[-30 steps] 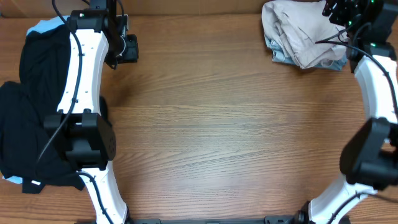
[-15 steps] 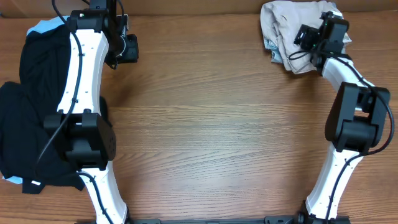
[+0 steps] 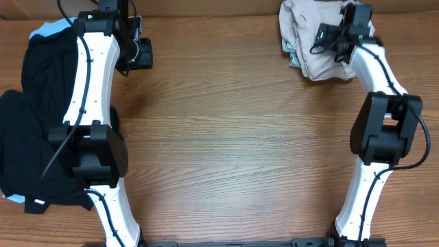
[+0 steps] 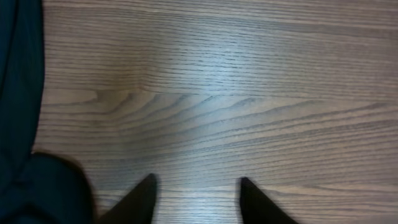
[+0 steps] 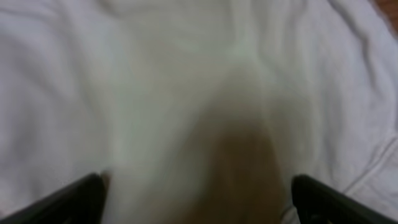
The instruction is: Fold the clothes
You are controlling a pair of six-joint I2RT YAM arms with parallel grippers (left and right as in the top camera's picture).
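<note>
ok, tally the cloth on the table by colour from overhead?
beige garment: 1
black heap: 1 (cannot tell whether it is several pieces)
light-blue bits: 3, one at the far edge of the black heap, one at its near edge, one under the beige garment
Total: 5

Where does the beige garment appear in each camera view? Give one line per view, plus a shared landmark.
Overhead: beige garment in the top right corner, beneath the right gripper.
Left wrist: not in view.
Right wrist: beige garment fills the frame, blurred, between the open fingers.
Shared landmark: the right gripper, seen in the overhead and right wrist views.
</note>
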